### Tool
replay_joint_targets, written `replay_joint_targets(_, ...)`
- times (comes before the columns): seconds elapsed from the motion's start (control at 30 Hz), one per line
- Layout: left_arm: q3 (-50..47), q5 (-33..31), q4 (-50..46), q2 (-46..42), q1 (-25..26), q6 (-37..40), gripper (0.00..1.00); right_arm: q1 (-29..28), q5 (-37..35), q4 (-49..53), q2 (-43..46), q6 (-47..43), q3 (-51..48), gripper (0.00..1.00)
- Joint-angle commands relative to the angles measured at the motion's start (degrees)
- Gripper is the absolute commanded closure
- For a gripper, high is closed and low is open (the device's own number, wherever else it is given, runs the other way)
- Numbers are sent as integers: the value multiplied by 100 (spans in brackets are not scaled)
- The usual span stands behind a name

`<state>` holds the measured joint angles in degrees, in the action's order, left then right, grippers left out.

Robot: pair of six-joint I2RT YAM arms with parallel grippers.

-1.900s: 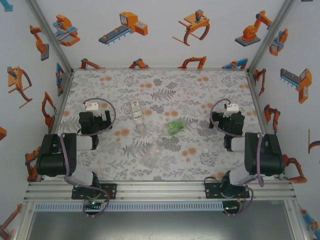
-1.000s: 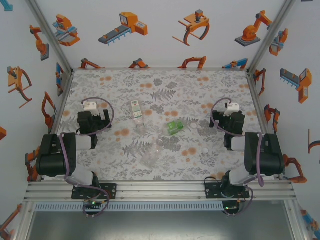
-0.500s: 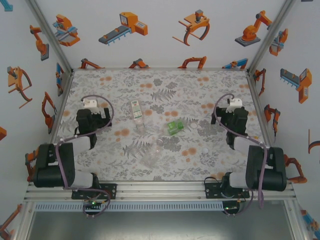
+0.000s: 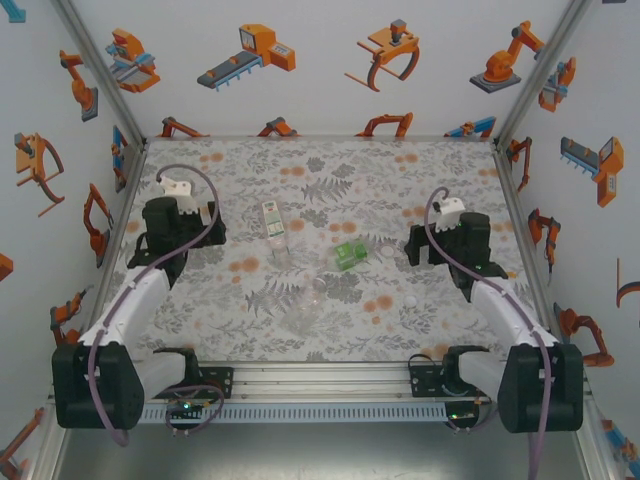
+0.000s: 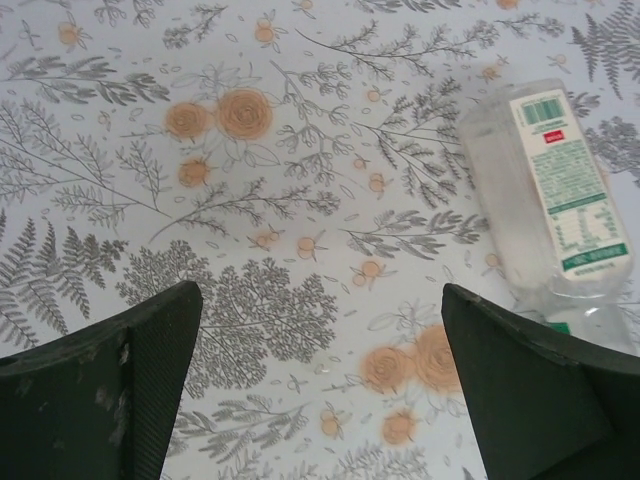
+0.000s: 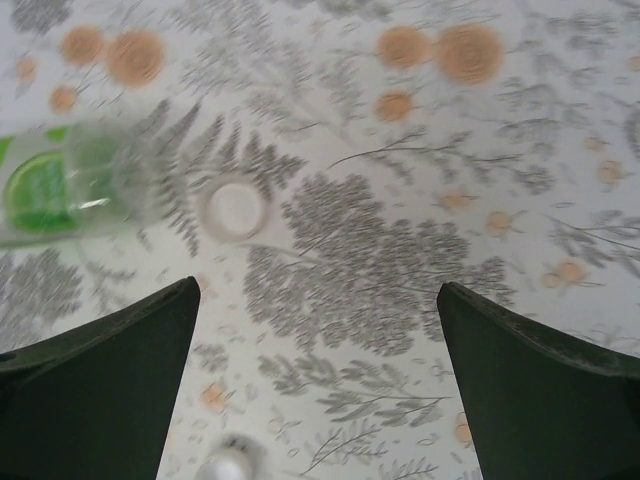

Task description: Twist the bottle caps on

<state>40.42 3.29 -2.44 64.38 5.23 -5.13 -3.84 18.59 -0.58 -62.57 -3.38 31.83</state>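
The flowery table (image 4: pixel 330 170) has three bottles lying near the middle of the top view. The white-and-green label bottle (image 4: pixel 272 222) is upper left, the green label bottle (image 4: pixel 349 255) is to its right, and the plain bottle (image 4: pixel 305 308) is lower down. One bottle cap (image 4: pixel 388 251) sits just beside the green one, and another cap (image 4: pixel 410 300) lies lower right. Both arms reach out from the bottom edge. The left gripper (image 5: pixel 320 300) hangs over bare cloth near the white-and-green label bottle, with its fingers wide apart. The right gripper (image 6: pixel 317 300) hangs near the first cap, its fingers wide apart too.
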Motion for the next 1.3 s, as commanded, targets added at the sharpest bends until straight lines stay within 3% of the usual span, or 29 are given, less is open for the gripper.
replay_joint_targets(0.0, 727, 499, -1749, -52, 4, -223, 3, -414, 647, 1262, -25, -942, 618, 8)
replay_joint_targets(0.13, 964, 1450, -2354, -45, 8, 116, 0, -922, 963, 2300, -304, -2211, 1260, 8)
replay_joint_targets(0.3, 555, 2137, -1404, -231, 21, -176, 1, -1292, 1264, 3270, -945, -3863, 2196, 8)
replay_joint_targets(0.5, 644, 2291, -1371, -154, -18, -186, 3, -1697, 1131, 4315, -2047, -5056, 3473, 10)
replay_joint_targets(0.83, 614, 2352, -1234, -142, -5, -296, 3, -2360, 661, 4659, -3458, -6005, 4367, 10)
replay_joint_targets(1.27, 790, 2535, -1453, 381, 12, -292, 3, -2575, 696, 4280, -4393, -6283, 4562, 14)
